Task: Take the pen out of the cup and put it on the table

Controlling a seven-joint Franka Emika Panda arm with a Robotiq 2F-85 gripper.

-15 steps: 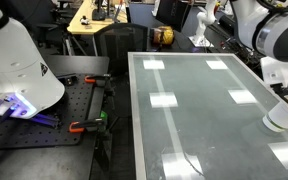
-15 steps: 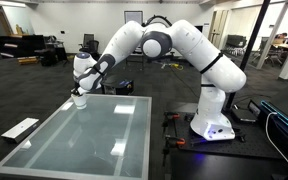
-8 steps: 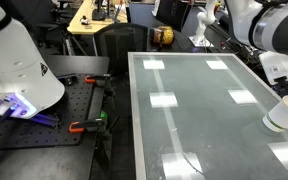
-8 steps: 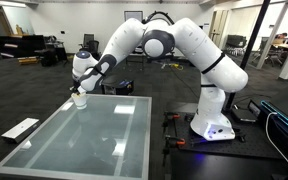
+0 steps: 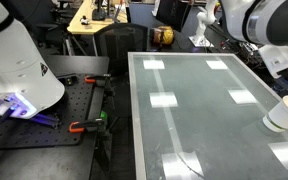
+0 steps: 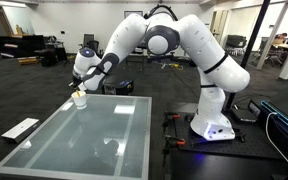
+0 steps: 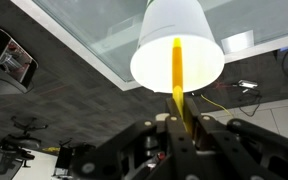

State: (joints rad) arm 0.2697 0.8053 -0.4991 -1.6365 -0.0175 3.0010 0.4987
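In the wrist view my gripper (image 7: 181,122) is shut on the thin yellow pen (image 7: 177,70), which stands straight up from between the fingers. The pen's far end lies over the mouth of the white cup (image 7: 159,40), whose inside glows yellowish. The cup stands near an edge of the glossy grey-green table (image 7: 94,25). In the exterior views the cup (image 5: 277,118) (image 6: 79,100) sits at the table's (image 5: 194,110) (image 6: 84,140) border, with my gripper (image 6: 80,89) just above it.
A black perforated bench (image 5: 44,110) with orange-handled clamps (image 5: 84,126) and a white robot base (image 5: 14,60) stand beside the table. A brown round object (image 5: 162,36) lies beyond the table's far end. Desks and chairs fill the background.
My gripper has risen a little above the cup, with the pen held in it. The cup has stayed in place.
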